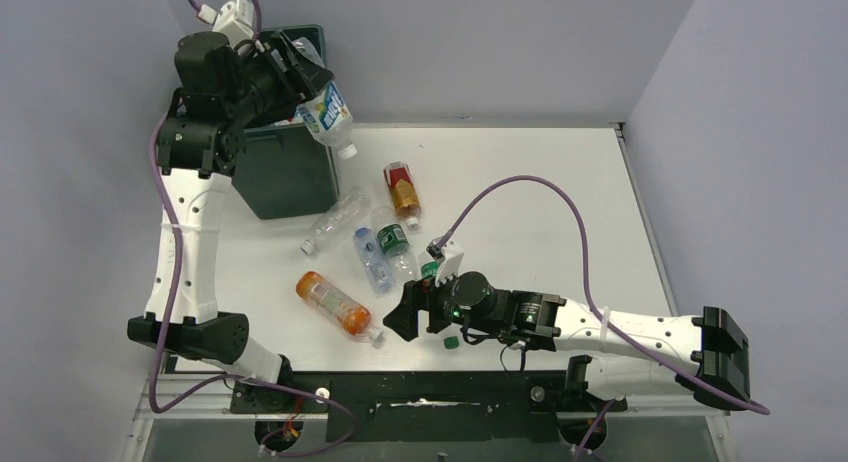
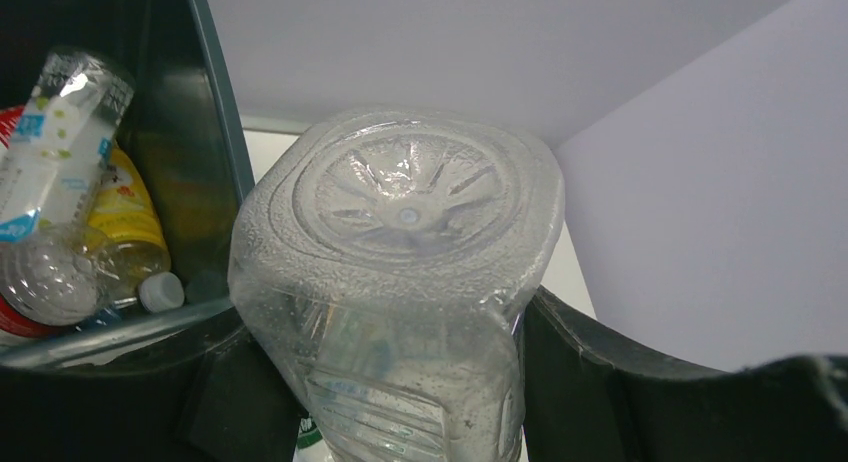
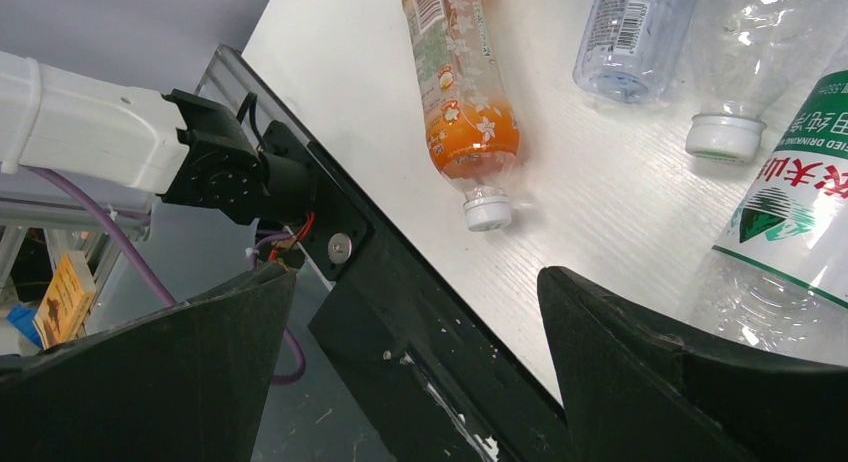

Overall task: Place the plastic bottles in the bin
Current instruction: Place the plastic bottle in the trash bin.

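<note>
White surface (image 1: pixel 560 182) carries at least five plastic bottles (image 1: pixel 335 302); the tall dark green plastic bin (image 1: pixel 285 182) holds several. Left jaws grip a clear bottle (image 1: pixel 328 112) at its rim; right jaws gape wide, empty.

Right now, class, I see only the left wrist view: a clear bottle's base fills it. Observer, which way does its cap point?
Observer: The left hand holds the blue-labelled bottle with its white cap angled past the bin's right rim, above the table.
Operator: How many bottles lie on the table?
Observer: I count five; the orange bottle is nearest the arms.
Operator: And the right hand?
Observer: Open, beside that orange bottle's cap.
</note>
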Motion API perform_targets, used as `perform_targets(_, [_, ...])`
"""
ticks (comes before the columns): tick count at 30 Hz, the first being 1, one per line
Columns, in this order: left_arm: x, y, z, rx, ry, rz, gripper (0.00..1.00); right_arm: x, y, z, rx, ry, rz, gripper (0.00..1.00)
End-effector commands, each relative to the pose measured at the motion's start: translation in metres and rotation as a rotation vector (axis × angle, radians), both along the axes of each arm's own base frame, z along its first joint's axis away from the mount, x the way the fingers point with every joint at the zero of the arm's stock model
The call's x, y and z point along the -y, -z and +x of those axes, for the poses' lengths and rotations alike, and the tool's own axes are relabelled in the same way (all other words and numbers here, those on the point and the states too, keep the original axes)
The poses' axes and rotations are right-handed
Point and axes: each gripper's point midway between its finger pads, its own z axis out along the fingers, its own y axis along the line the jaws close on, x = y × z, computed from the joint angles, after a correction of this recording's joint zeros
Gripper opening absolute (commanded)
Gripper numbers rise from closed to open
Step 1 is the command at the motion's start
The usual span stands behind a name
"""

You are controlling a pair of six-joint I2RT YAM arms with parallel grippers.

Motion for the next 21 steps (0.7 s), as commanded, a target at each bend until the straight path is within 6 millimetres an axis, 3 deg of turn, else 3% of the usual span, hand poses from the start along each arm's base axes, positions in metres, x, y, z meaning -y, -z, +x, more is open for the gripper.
perform_targets(1, [-0.016, -0.045, 0.008, 0.120, -0.027, -0.034, 0.51, -0.007, -0.013, -0.002, 0.000, 0.002, 0.054, 0.98])
perform_targets(13, [-0.083, -0.085, 0.047, 0.232, -0.160, -0.160, 0.51, -0.002, 0.004, -0.007, -0.030, 0.005, 0.024, 0.98])
perform_targets(21, [-0.132, -0.066, 0.083, 0.224, -0.239, -0.136, 0.52, -0.001, 0.008, -0.008, -0.043, 0.008, 0.010, 0.98])
